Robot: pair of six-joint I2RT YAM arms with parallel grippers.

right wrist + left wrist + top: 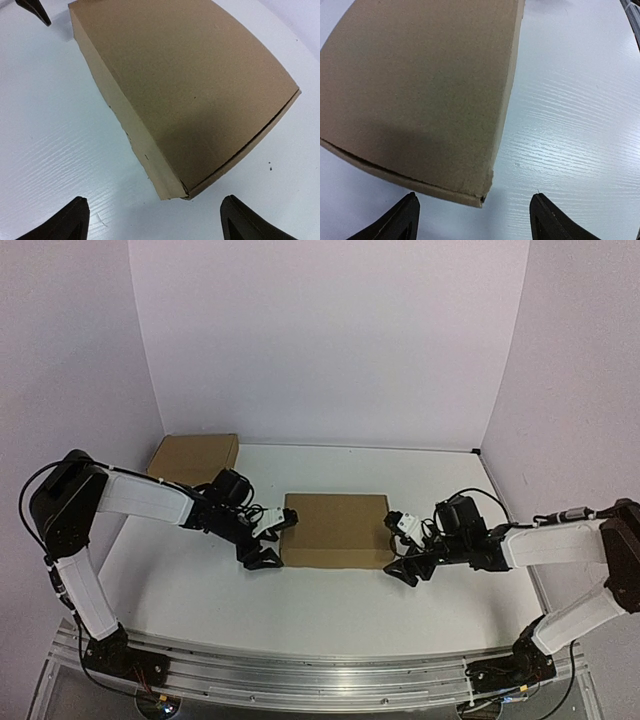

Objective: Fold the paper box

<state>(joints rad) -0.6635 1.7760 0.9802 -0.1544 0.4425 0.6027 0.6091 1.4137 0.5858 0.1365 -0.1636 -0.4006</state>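
The paper box [336, 530] lies in the middle of the white table as a shallow closed brown cardboard box with its lid down. My left gripper [268, 543] is open and empty just off the box's near left corner, which shows in the left wrist view [420, 95]. My right gripper [408, 550] is open and empty just off the near right corner, which shows in the right wrist view [185, 90]. Neither gripper touches the box. The left fingertips [34, 11] show at the top left of the right wrist view.
A second plain brown cardboard box [194, 458] sits at the back left corner of the table [330, 610]. White walls close in the back and both sides. An aluminium rail [300, 680] runs along the near edge.
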